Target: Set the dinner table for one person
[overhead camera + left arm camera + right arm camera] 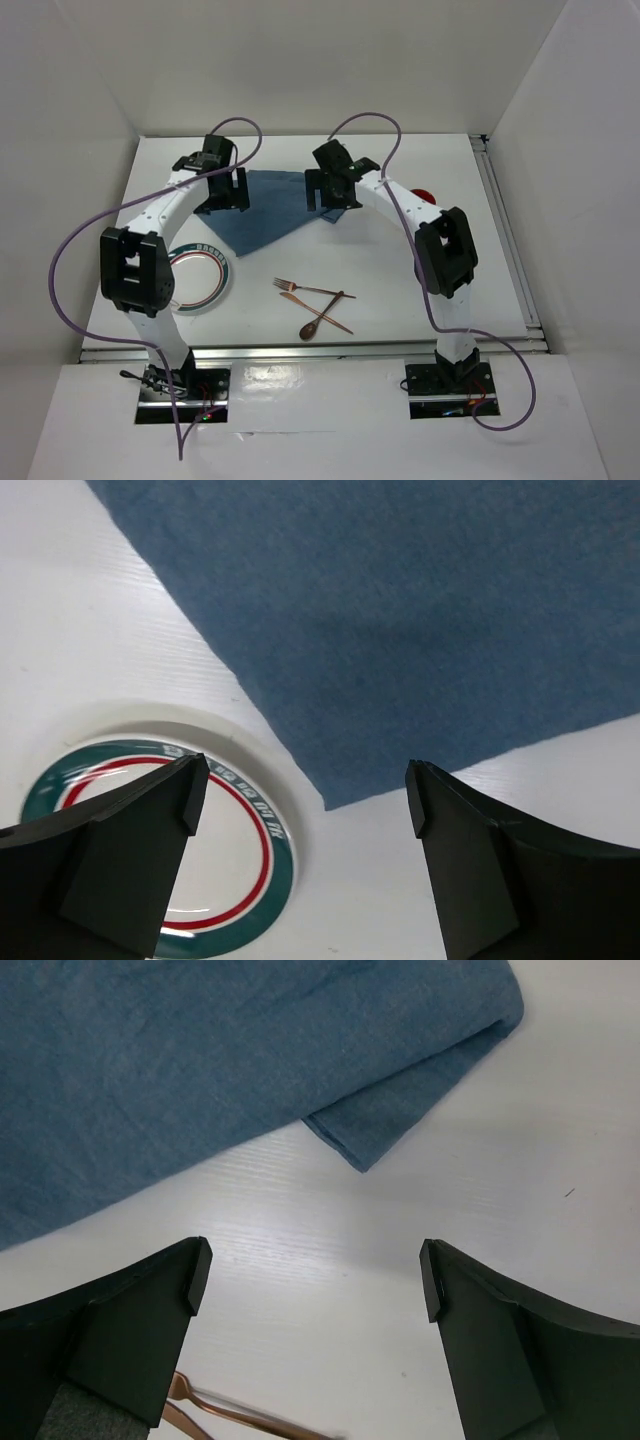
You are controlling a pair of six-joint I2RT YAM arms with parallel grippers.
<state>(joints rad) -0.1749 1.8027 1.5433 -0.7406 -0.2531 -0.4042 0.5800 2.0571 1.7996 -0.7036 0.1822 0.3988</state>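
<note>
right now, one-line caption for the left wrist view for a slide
Open left hand above the dinner table, its fingers framing a blue placemat and a green-and-red-ringed plate.

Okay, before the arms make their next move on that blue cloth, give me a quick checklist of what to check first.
1. Left hand open and empty: ok.
2. Right hand open and empty: ok.
3. Placemat flat and square: not ok. It lies skewed, with one end folded over near the right hand.
4. Plate on the placemat: not ok. It sits on the bare dinner table beside the cloth's corner.
5. Fork and spoon laid out: not ok. They lie crossed in a pile.
6. Gap between hands and cloth: ok.
</note>
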